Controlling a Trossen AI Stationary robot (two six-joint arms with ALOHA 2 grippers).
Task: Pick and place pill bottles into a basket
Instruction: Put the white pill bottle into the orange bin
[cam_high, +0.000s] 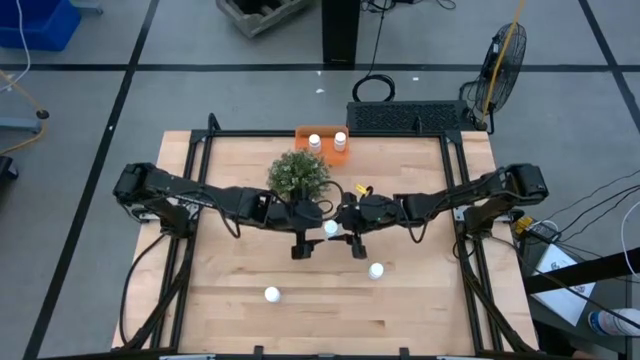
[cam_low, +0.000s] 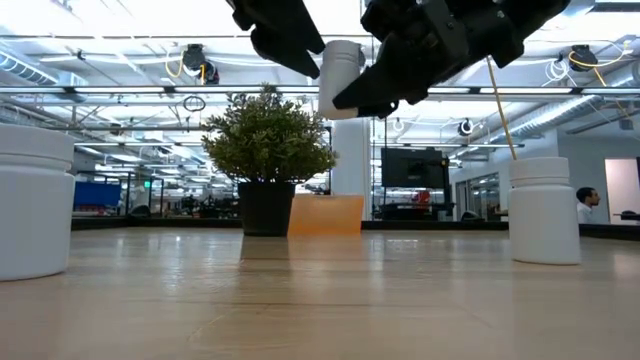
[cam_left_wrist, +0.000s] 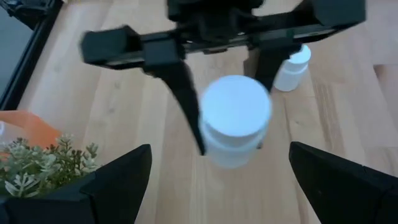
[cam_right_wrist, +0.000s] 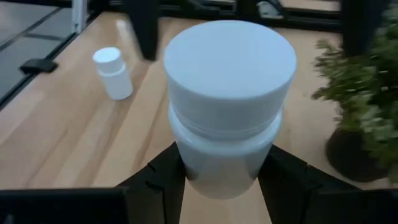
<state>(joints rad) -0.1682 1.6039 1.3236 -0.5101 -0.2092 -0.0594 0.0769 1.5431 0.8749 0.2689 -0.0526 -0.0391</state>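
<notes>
A white pill bottle (cam_right_wrist: 227, 106) hangs raised above the table's middle, with my right gripper (cam_high: 340, 230) shut on it; it also shows in the low view (cam_low: 340, 78). My left gripper (cam_left_wrist: 227, 193) is open just to the left of that bottle (cam_high: 331, 228), with nothing between its fingers. Two more pill bottles (cam_high: 376, 270) (cam_high: 271, 294) stand upright on the table nearer the front edge. The orange basket (cam_high: 322, 131) sits at the far edge behind a potted plant (cam_high: 298, 175), and two bottles (cam_high: 314, 142) (cam_high: 340, 140) stand in it. My right gripper pinches the bottle's body (cam_right_wrist: 186, 162) low down, near its base, between its two fingers (cam_left_wrist: 186, 106). The fingers come from the table's right side, slanting a little downward. The bottle stays upright, cap up, lifted clear of the table.
The plant (cam_low: 268, 150) stands between the grippers and the basket (cam_low: 325, 215). A black frame (cam_high: 200, 135) runs along the table's edges. The wood at the table's near left and near right (cam_high: 440, 310) is bare.
</notes>
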